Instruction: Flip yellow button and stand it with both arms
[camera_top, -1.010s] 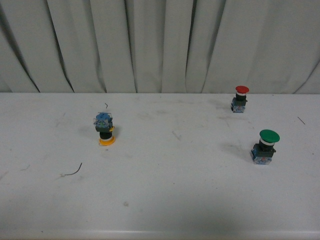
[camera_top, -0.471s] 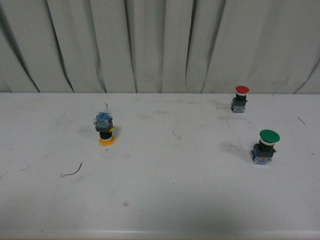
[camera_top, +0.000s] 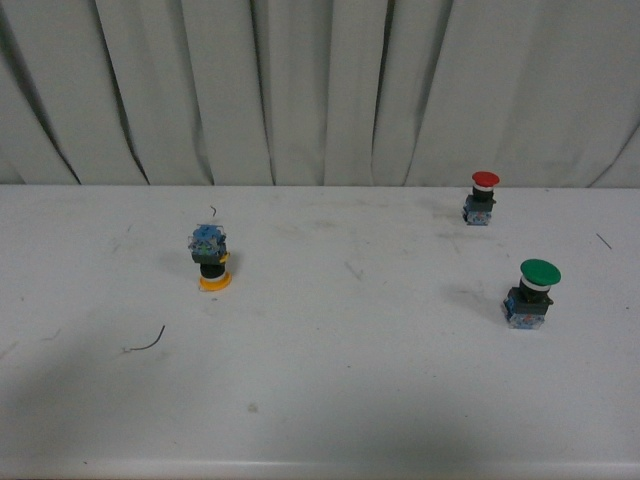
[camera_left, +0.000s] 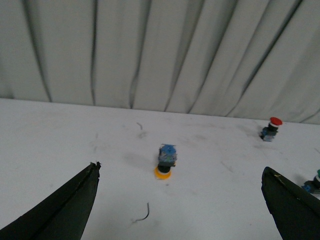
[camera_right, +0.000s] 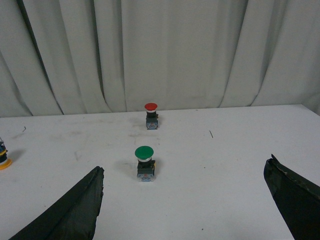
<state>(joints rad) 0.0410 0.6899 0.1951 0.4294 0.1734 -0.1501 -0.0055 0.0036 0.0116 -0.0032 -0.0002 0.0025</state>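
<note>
Jaws spread wide, my left gripper (camera_left: 180, 168) and my right gripper (camera_right: 185, 165) hold nothing above the white table (camera_top: 330, 400); yellow button (camera_top: 211, 259) rests cap-down, blue block up, on the table's left, well apart from both.

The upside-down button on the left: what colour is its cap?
The cap is yellow-orange, clearest in the front view.

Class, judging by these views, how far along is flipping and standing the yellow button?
Done: nothing; the yellow button sits cap-down on the table, block upward. In hand: the left gripper is open, facing it, not touching; the right gripper is open and empty. Left: grasp, flip, stand it cap-up, like the red button and green button.
</note>
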